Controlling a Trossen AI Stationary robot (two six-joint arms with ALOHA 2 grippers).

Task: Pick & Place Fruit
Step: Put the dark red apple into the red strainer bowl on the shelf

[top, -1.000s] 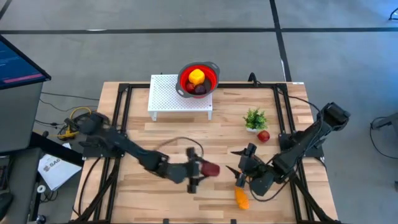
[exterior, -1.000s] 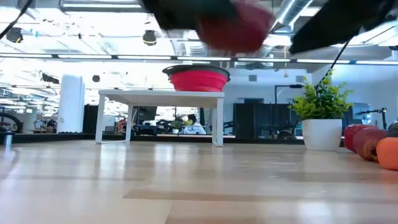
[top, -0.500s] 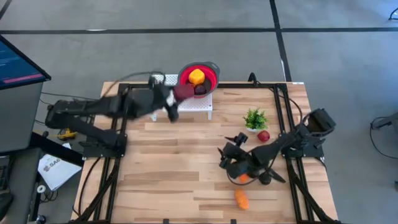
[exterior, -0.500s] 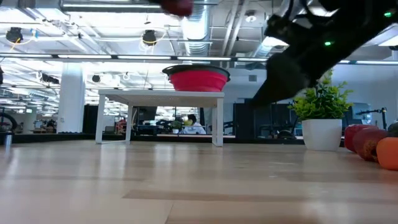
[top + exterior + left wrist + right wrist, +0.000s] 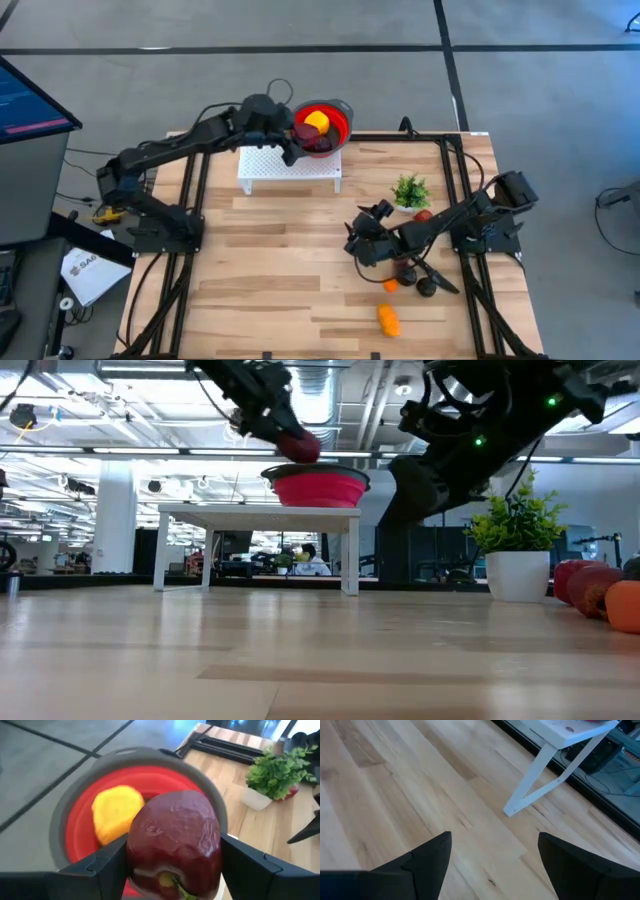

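My left gripper [image 5: 293, 138] is shut on a maroon fruit [image 5: 175, 840] over the near-left rim of the red bowl [image 5: 340, 120]. The bowl stands on a white perforated stand [image 5: 275, 160] at the table's far edge. Inside it lie a yellow fruit [image 5: 116, 812] and a dark one [image 5: 322, 144]. My right gripper [image 5: 358, 240] hangs open above bare wood right of the table's middle, touching nothing. Just near and to the right of it, small orange [image 5: 391, 285], dark [image 5: 427, 287] and yellow-orange [image 5: 388, 320] fruits rest on the table. A red one [image 5: 424, 216] lies beside the plant. My left gripper pinches the maroon fruit between its two fingers [image 5: 107, 862], one on each side of its widest part [image 5: 137, 845]. The arm reaches in from the table's left, slanting down. The fruit is lifted clear, just above the bowl's rim [image 5: 298, 446].
A small green plant in a white pot [image 5: 410, 190] stands right of the stand. Black frame rails [image 5: 200, 190] run along the table's left and right sides. Bare wood lies open across the middle and near left. A monitor [image 5: 25, 95] stands off the table's left.
My left gripper has carried the maroon fruit from low over the table's middle up and toward the far edge, ending over the bowl. My right gripper has sunk a little and moved away from the orange fruits on the table's near right, toward the left and far edges.
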